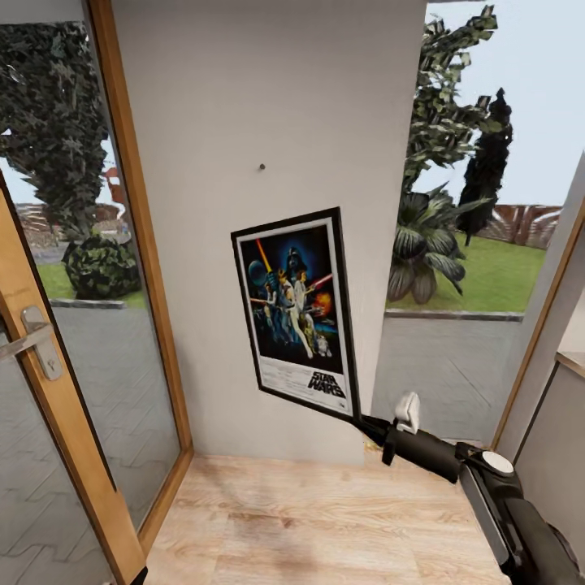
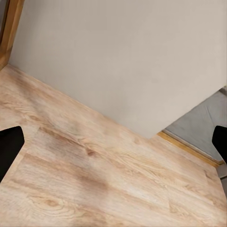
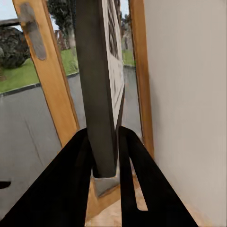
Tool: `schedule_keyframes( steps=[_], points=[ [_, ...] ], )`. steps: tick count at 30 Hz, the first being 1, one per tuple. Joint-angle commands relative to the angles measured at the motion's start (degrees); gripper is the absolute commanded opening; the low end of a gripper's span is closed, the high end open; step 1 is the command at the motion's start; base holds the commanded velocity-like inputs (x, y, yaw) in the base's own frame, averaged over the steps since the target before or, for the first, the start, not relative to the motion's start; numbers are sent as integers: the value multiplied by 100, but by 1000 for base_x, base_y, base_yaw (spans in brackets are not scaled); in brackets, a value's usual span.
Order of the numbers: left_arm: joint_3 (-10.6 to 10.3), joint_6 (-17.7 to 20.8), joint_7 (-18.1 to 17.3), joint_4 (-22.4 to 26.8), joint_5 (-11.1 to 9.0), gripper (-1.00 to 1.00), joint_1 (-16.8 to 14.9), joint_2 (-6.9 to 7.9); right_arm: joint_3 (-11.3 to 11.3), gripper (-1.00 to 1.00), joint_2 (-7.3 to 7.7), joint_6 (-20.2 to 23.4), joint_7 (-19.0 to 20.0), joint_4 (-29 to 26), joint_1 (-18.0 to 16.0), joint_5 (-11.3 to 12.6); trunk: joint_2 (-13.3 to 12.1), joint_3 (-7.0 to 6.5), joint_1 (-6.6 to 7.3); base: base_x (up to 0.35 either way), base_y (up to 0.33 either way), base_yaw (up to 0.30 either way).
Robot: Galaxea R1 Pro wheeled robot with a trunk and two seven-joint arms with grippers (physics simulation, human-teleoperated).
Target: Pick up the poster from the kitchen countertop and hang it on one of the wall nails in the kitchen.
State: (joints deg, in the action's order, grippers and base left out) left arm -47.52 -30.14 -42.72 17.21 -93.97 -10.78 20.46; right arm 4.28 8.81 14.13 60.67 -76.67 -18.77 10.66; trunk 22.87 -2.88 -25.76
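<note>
The right hand (image 1: 367, 426) gripped the lower corner of the flat, black-framed, glossy Star Wars poster (image 1: 296, 311), held tilted above it, below a small dark wall nail (image 1: 262, 167). The left hand (image 2: 113, 142) stood open over pale wood-grain floor (image 2: 94, 189).

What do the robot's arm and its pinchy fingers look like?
The right arm is mostly black, round like a tube, with a white round cap and a white tab. The right gripper has two long, flat black fingers. Black tips of the left gripper show too.

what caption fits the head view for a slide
Right gripper holds the poster by its lower corner, below the wall nail.
</note>
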Motion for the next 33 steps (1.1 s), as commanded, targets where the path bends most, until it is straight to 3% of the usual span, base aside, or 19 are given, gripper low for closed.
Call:
schedule_keyframes(
  steps=[1, 7, 11, 19, 22, 23, 33],
  points=[
    [-46, -18, -19, 4, -57, 100, -3, 5, 9, -100, 3, 597, 164, -99, -390, 75, 4, 3, -2, 0, 0, 0],
    [-61, -18, -243, 6, -52, 100, -3, 9, 11, -100, -2, 1384, 469, -121, -1112, 184, 4, 3, -2, 0, 0, 0],
    [-63, -18, -411, 3, -45, 100, -3, 10, 17, -100, 5, 1631, 526, -97, -1411, 311, 4, 3, -2, 0, 0, 0],
    [-60, -11, -535, 2, 476, 100, -3, 2, 44, -100, 21, 2096, 586, 178, -2016, 521, 4, 3, -2, 0, 0, 0],
    [-57, -8, -547, 2, 606, 100, -3, 3, 55, -100, 28, 2201, 802, 443, -2288, 688, 4, 3, -2, 0, 0, 0],
    [-56, -9, -551, 2, 649, 100, -3, 4, 61, -100, 35, 2236, 965, 663, -2526, 788, 4, 3, -2, 0, 0, 0],
    [-55, -9, -553, 2, 670, 100, -3, 3, 14, -100, 16, 2561, 1072, 1082, -2937, 1037, 4, 3, -2, 0, 0, 0]
  ],
)
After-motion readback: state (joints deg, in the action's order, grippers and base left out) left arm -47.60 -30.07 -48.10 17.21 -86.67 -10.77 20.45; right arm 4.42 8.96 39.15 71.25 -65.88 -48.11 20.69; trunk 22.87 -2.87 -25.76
